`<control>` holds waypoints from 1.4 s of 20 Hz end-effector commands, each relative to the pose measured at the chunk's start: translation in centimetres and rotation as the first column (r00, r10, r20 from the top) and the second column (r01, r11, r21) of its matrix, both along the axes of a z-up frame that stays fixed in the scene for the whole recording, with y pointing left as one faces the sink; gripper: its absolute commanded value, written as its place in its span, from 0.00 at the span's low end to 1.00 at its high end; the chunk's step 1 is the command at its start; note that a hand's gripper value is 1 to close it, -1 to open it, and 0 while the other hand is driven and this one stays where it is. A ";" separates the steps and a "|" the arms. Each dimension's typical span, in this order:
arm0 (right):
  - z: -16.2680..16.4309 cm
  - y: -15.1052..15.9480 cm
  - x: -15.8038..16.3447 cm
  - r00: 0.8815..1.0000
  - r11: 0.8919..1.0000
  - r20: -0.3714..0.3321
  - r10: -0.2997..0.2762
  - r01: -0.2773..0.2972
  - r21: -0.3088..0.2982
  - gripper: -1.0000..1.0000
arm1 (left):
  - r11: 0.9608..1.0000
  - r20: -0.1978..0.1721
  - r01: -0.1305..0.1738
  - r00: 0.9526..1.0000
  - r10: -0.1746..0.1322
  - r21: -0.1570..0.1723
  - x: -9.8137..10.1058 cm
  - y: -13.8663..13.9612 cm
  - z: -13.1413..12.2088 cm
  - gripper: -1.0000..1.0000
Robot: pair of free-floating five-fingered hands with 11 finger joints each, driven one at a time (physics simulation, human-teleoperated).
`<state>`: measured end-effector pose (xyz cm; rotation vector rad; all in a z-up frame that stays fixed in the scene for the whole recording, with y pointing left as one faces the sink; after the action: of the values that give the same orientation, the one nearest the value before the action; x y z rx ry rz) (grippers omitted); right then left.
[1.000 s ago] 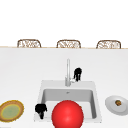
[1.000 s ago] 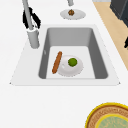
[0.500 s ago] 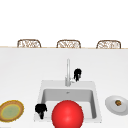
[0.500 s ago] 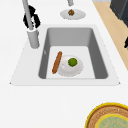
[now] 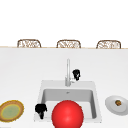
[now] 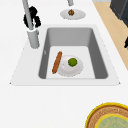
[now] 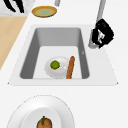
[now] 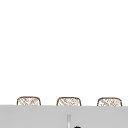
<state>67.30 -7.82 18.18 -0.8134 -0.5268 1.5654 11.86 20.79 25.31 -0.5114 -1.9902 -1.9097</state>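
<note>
My right hand (image 5: 76, 74) is just right of the tall grey faucet (image 5: 68, 72), fingers curled round its small side handle; it is also behind the spout in the left side view (image 6: 32, 18) and beside it in the right side view (image 7: 102, 33). In the sink (image 5: 93, 100) lies a white plate (image 6: 70, 65) with a green lime (image 6: 72, 62) on it and an orange-brown sausage (image 6: 57, 62) leaning on its rim. My left hand (image 5: 40, 110) hangs at the sink's front left corner, fingers loose and pointing down, holding nothing.
A big red ball (image 5: 67, 115) covers the sink's front edge in the front view. A yellow-rimmed plate (image 5: 11, 111) sits on the counter to the left, a white plate (image 5: 117, 105) with a brown item (image 5: 118, 102) to the right. Three wicker chair backs (image 5: 68, 44) stand behind the counter.
</note>
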 end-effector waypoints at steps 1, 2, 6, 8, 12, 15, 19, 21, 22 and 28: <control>1.9 2.6 0.0 0.999 0.999 -0.049 -0.001 -0.001 -0.050 1.00 | 1.000 0.000 0.000 1.000 0.000 0.000 0.0 0.0 0.0 0.50; 1.7 3.0 -0.3 1.000 0.996 -0.025 0.002 -0.004 -0.085 1.00 | 1.000 0.000 0.000 1.000 0.000 0.000 0.0 0.0 0.0 0.50; 1.2 4.7 -1.4 0.997 0.975 0.077 -0.024 0.040 -0.220 1.00 | 1.000 0.000 0.000 1.000 0.000 0.000 0.0 0.0 0.0 0.50; 0.8 5.6 -1.8 0.989 0.954 0.129 -0.067 0.102 -0.281 1.00 | 1.000 0.000 0.000 1.000 0.000 0.000 0.0 0.0 0.0 0.50; 0.1 6.9 -2.1 0.974 0.904 0.196 -0.110 0.180 -0.387 1.00 | 1.000 0.000 0.000 1.000 0.000 0.000 0.0 0.0 0.0 0.50; -0.5 7.4 -2.1 0.974 0.861 0.208 -0.089 0.180 -0.475 1.00 | 1.000 0.000 0.000 1.000 0.000 0.000 0.0 0.0 0.0 0.50; -0.7 7.6 -2.1 0.973 0.845 0.213 -0.083 0.182 -0.503 1.00 | 1.000 0.000 0.000 1.000 0.000 0.000 0.0 0.0 0.0 0.50; -0.7 7.7 -2.1 0.974 0.843 0.213 -0.083 0.182 -0.505 1.00 | 1.000 0.000 0.000 1.000 0.000 0.000 0.0 0.0 0.0 0.50; -0.7 7.7 -2.1 0.974 0.843 0.212 -0.083 0.182 -0.505 1.00 | 1.000 0.000 0.000 1.000 0.000 0.000 0.0 0.0 0.0 0.50; -0.9 7.6 -2.1 0.972 0.841 0.217 -0.084 0.186 -0.508 1.00 | 1.000 0.000 0.000 1.000 0.000 0.000 0.0 0.0 0.0 0.50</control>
<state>65.16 -2.90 15.78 -1.4161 -0.2205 1.4712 11.86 20.79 25.31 -0.5114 -1.9902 -1.9097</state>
